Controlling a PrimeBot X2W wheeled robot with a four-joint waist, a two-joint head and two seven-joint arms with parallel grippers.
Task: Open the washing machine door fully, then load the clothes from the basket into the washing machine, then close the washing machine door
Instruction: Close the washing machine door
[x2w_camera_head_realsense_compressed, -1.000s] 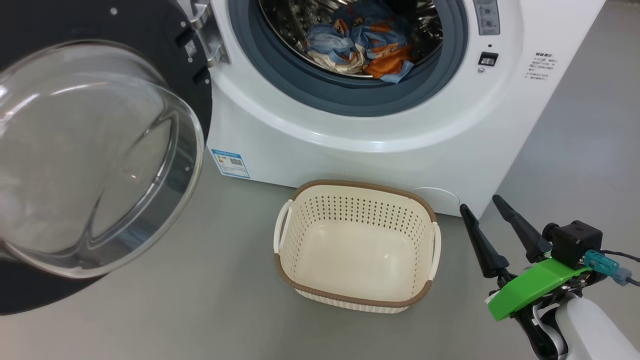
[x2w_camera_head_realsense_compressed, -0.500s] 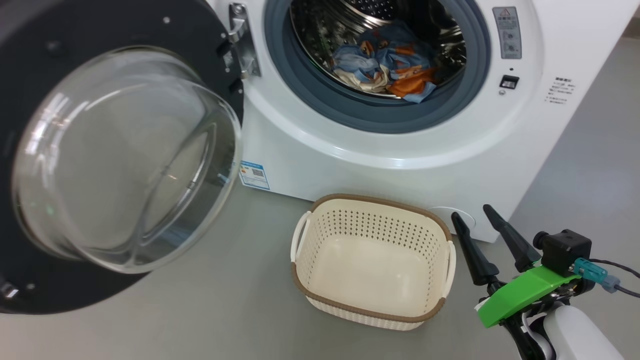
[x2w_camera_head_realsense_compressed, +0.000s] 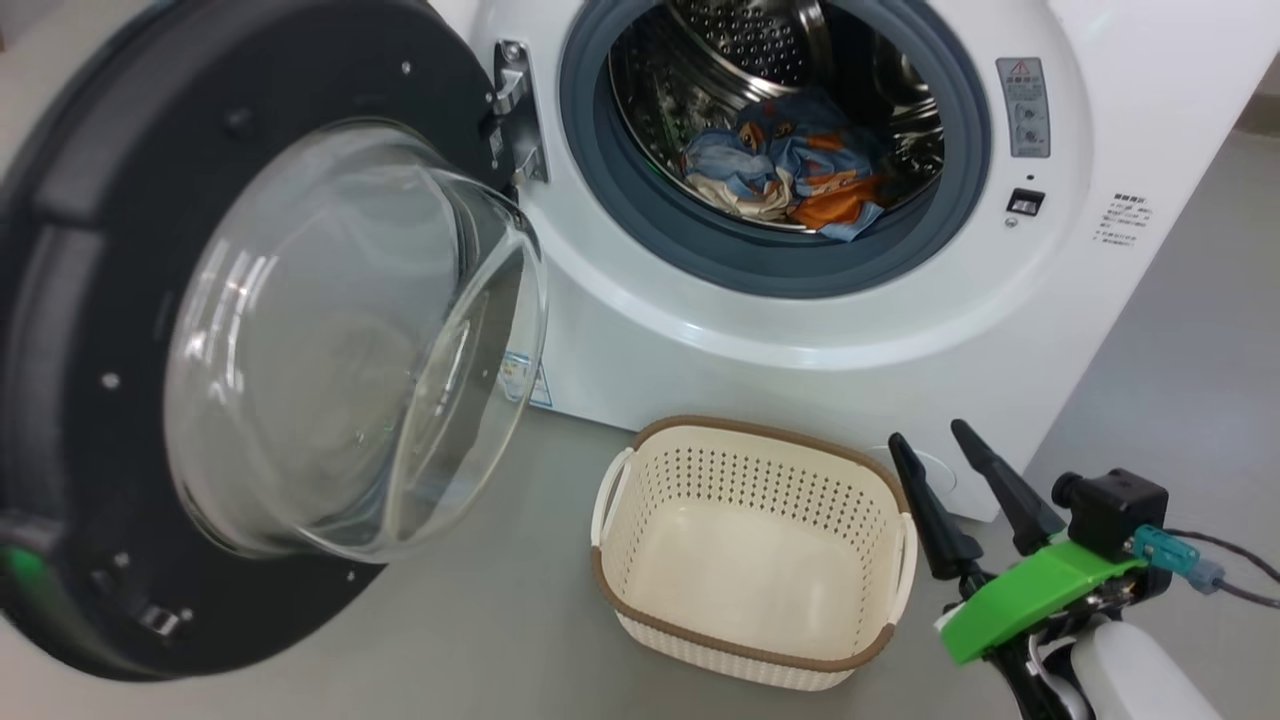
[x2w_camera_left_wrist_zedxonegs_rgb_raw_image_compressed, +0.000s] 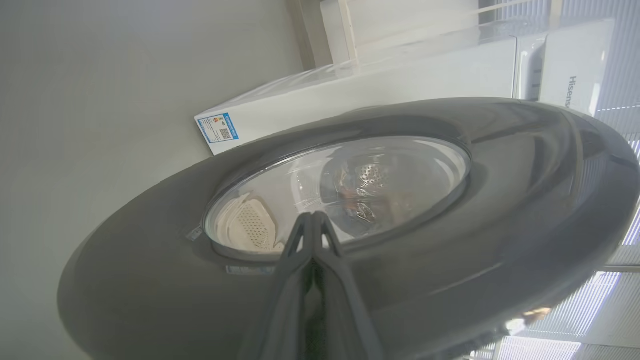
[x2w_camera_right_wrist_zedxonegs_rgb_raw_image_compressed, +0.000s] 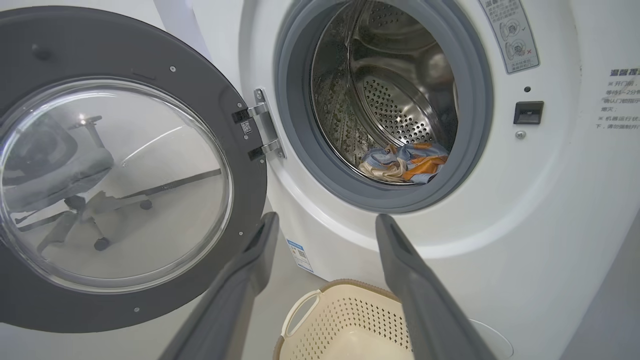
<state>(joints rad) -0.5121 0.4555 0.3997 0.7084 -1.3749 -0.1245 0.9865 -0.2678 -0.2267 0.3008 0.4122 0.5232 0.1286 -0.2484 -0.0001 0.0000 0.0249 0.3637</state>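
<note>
The washing machine (x2w_camera_head_realsense_compressed: 800, 330) stands with its door (x2w_camera_head_realsense_compressed: 90, 350) swung out to the left, the domed glass window (x2w_camera_head_realsense_compressed: 350, 340) facing the drum. The clothes (x2w_camera_head_realsense_compressed: 790, 170) lie in a heap inside the steel drum. The basket (x2w_camera_head_realsense_compressed: 745, 650) sits empty on the floor in front of the machine. To the basket's right my right gripper (x2w_camera_head_realsense_compressed: 925, 433) is open and holds nothing. In the left wrist view my left gripper (x2w_camera_left_wrist_zedxonegs_rgb_raw_image_compressed: 312, 216) is shut, its tips at the outer face of the door (x2w_camera_left_wrist_zedxonegs_rgb_raw_image_compressed: 450, 225) by the window's rim. The right wrist view shows the door (x2w_camera_right_wrist_zedxonegs_rgb_raw_image_compressed: 100, 40), clothes (x2w_camera_right_wrist_zedxonegs_rgb_raw_image_compressed: 405, 167) and basket (x2w_camera_right_wrist_zedxonegs_rgb_raw_image_compressed: 340, 320) beyond my open right gripper (x2w_camera_right_wrist_zedxonegs_rgb_raw_image_compressed: 326, 219).
Grey floor (x2w_camera_head_realsense_compressed: 480, 620) runs around the basket and under the door. A blue label (x2w_camera_head_realsense_compressed: 540, 385) sits low on the machine's front, partly behind the glass dome. An office chair (x2w_camera_right_wrist_zedxonegs_rgb_raw_image_compressed: 60, 175) shows through the door's window.
The head camera has shifted, so the machine and basket sit lower and further right. The door has swung a little towards the drum, its dome now overlapping the blue label. The right gripper stays open.
</note>
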